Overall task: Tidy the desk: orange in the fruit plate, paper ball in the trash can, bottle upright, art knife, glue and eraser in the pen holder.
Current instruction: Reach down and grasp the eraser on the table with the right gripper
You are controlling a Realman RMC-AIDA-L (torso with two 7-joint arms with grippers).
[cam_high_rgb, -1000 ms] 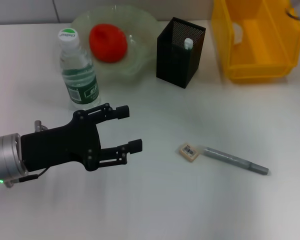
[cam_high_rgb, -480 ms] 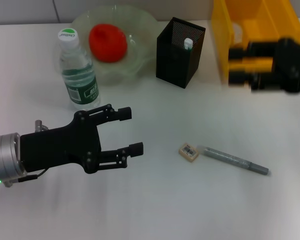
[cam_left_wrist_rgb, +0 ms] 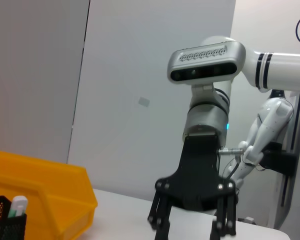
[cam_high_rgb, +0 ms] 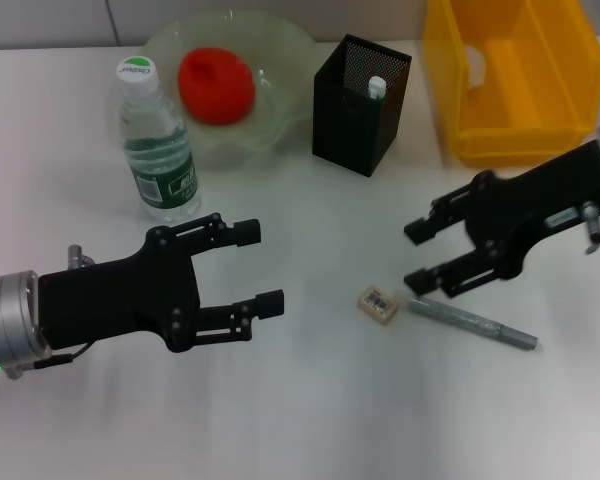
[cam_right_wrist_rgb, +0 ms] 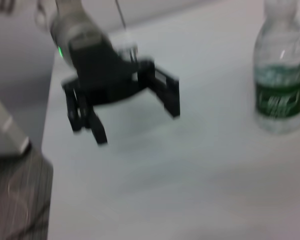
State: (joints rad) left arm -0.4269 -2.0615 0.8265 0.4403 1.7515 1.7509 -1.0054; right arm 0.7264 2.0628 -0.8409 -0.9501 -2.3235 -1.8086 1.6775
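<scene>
Black left gripper well above the near-left desk, fingers wide apart, empty, touching nothing. Bottle upright just behind it. Orange in plate at back, right of bottle cap. Mesh holder next, white-capped glue poking out the top; rest of glue hidden inside. Eraser flat on desk centre-right, well clear of left gripper, near the lower finger of right gripper. Knife lying just right of eraser, its near end under that lower finger; contact cannot be judged. Right gripper spread open, empty, hovering above eraser and knife. Yellow bin back right, partly cut off by frame edge; something pale inside at its left wall, too unclear to name. Right wrist view blurred: left gripper and bottle only.
</scene>
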